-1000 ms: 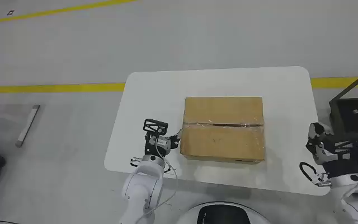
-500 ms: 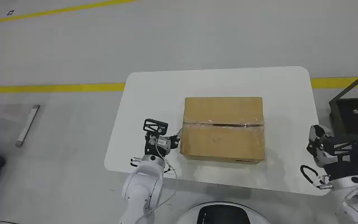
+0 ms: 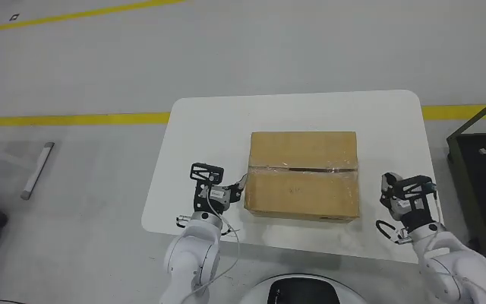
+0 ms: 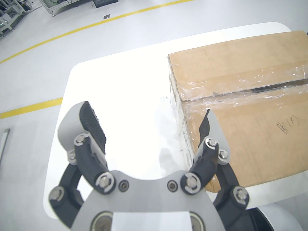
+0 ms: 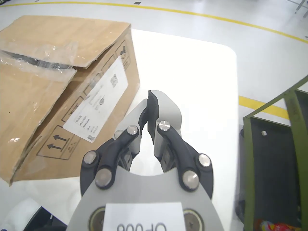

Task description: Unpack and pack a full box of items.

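A taped cardboard box [image 3: 304,175] sits in the middle of a white table [image 3: 205,129]. The left gripper [image 4: 146,111], spread wide, hangs just beside the box's left wall. The right gripper [image 5: 149,108], pinched closed and empty, hovers over bare tabletop right of the box, near a green-framed cart [image 5: 248,159].

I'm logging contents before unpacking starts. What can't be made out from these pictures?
What is inside the cardboard box: hidden in all views by its taped flaps.
Contents of the green-framed bin: cut off by the right wrist view's edge.
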